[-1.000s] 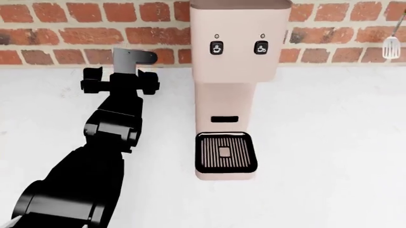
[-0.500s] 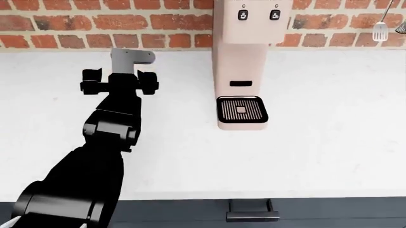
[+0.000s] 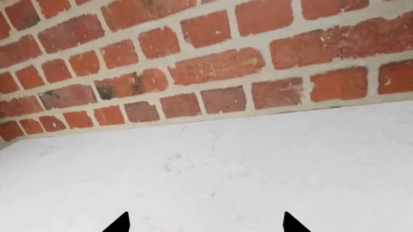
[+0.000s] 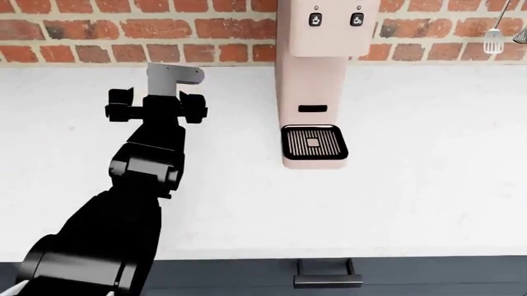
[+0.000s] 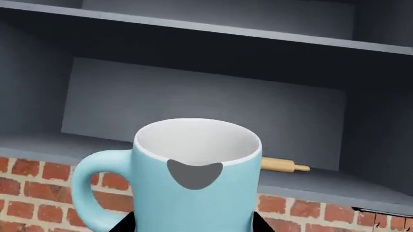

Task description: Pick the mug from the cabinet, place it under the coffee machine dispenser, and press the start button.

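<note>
Light teal-blue mug (image 5: 193, 193) with white interior and a grey patch below its rim, before a dark grey-blue cabinet (image 5: 206, 101); pale pink-beige coffee machine (image 4: 321, 61) with black slotted drip tray (image 4: 313, 142) on a white surface (image 4: 428, 185); red-brown brick wall (image 3: 213, 63) with pale mortar; black left arm (image 4: 132, 197).

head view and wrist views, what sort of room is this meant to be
Most likely a simulated kitchen: a tall pale pink-beige coffee machine stands on a white countertop against a red brick wall, and a wooden rolling pin lies on a grey cabinet shelf.
</note>
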You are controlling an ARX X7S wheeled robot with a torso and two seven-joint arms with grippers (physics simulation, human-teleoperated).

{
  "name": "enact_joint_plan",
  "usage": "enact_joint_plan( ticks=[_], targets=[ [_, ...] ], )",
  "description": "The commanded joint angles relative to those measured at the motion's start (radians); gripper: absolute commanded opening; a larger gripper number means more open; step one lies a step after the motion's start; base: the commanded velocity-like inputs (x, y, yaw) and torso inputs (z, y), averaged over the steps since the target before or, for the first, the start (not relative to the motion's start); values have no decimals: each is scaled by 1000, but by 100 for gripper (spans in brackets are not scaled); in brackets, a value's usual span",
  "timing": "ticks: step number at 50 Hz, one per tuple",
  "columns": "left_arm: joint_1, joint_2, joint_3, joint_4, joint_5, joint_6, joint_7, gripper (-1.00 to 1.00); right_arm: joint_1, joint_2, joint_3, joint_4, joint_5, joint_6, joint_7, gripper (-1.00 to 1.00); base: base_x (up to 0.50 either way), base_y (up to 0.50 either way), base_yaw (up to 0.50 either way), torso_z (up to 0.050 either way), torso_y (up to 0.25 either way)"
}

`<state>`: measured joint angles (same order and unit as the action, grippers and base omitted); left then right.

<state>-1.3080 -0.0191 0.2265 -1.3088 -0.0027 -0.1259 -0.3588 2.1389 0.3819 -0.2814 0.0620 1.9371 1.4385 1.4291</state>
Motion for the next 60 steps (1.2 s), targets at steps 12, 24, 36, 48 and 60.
enact_joint_plan(
  ticks=[12, 24, 36, 48, 60],
  targets=[
    [1, 1, 24, 0, -1, 4, -8, 100, -362, 284, -46, -354, 204, -183, 78, -100, 0, 0, 0, 0, 0],
    [3, 1, 30, 0, -3, 5, -4, 100, -578, 339, 79, -413, 23, -186, -74, -100, 0, 0, 0, 0, 0],
    [2, 1, 33, 0, -3, 3, -4, 100, -699, 361, 142, -387, -230, -200, -260, -100, 0, 0, 0, 0, 0],
    [2, 1, 36, 0, -3, 3, -4, 100, -751, 377, 132, -335, -375, -232, -345, -100, 0, 0, 0, 0, 0],
    [2, 1, 42, 0, -2, 7, -6, 100, -928, 377, 122, -338, -506, -325, -446, -100, 0, 0, 0, 0, 0]
  ],
)
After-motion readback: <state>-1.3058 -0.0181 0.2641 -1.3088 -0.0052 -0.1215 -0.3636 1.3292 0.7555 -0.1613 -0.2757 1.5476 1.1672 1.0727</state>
